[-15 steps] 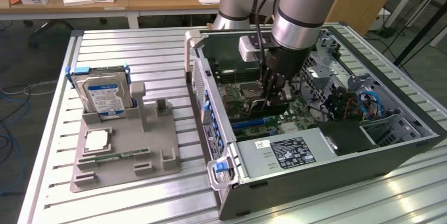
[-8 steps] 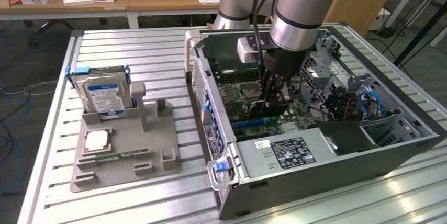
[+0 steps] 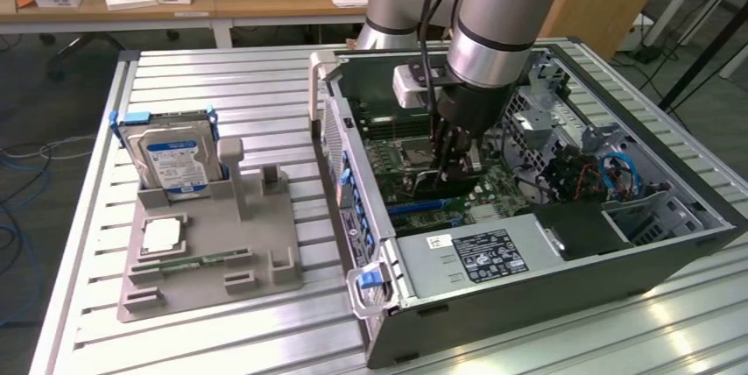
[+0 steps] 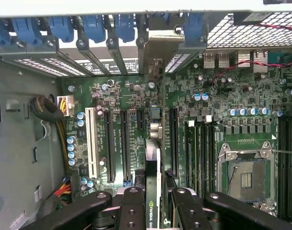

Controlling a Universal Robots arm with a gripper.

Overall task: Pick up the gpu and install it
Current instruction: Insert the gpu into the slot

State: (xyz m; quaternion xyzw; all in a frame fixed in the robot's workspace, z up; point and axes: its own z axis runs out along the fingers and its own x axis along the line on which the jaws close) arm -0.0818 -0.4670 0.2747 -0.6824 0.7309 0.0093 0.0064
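**Gpu released inside the case**

The thin black gpu card with the silver metal bracket (image 4: 154, 143) is standing on edge inside the open dark-grey computer case (image 3: 584, 292). It is sitting above the long black expansion slots (image 4: 110, 143) of the green motherboard (image 4: 232, 96). The black-fingered gripper (image 4: 153, 203) is opening around the gpu. On the exterior view's left, a blue-white labelled hard drive (image 3: 173, 160) is standing in a grey holder tray (image 3: 271, 248).

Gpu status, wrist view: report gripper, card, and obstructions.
Gripper opening around the gpu. Gpu standing edge-on inside the computer case, over the motherboard slots. Seating cannot be told. No obstruction seen.
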